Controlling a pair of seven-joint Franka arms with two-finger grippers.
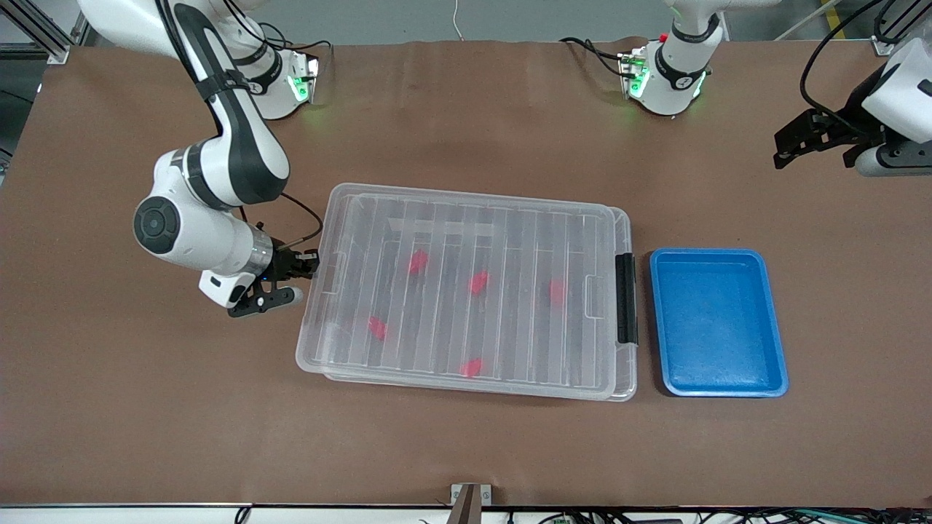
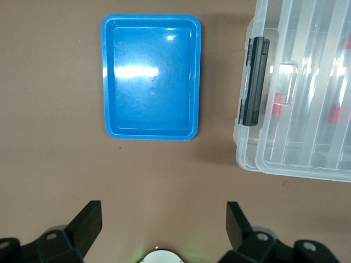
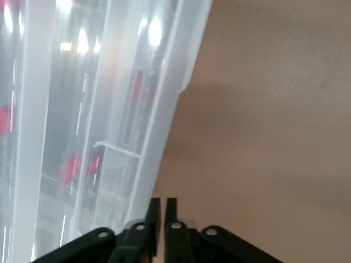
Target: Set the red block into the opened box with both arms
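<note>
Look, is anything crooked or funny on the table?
Yes: the lid sits askew on the box, so the box's rim peeks out at the latch end. The red blocks are scattered inside under it. The blue tray looks fine.

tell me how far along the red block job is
Early. Done: nothing visible; the ribbed translucent lid still covers the clear plastic box, with small red blocks inside. In hand: the right end effector, fingers nearly together, sits at the lid's edge. The left end effector waits open. Left: opening, placing.
</note>
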